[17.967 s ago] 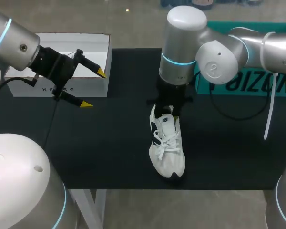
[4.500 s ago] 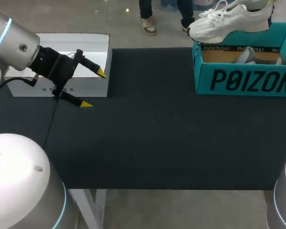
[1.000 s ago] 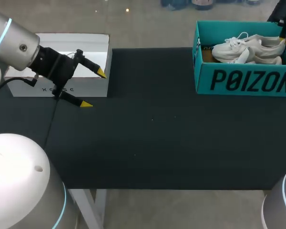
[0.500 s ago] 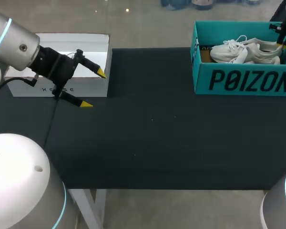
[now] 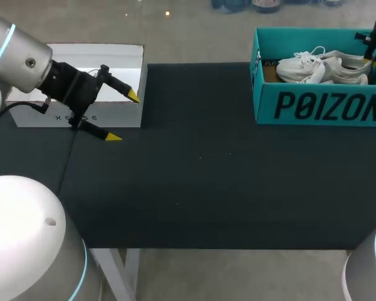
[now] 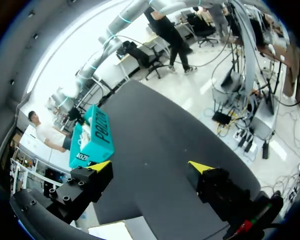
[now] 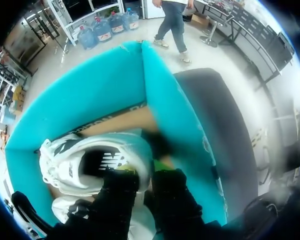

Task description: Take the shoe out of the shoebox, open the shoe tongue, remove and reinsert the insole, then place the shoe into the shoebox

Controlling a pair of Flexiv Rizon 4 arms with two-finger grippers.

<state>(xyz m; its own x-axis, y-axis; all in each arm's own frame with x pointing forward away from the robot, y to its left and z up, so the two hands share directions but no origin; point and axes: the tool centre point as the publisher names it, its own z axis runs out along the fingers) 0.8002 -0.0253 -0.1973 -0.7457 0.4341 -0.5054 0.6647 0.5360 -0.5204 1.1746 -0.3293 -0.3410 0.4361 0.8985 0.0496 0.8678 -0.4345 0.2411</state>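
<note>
Black table w/ teal shoebox at far right, white box far left. White shoe sits inside the shoebox, toe twd centre. Right gripper clamped on its heel rim. Left gripper by the white box, fingers spread wide.

Black table carries teal shoebox, white box.

Parted claw, shoebox ahead
</note>
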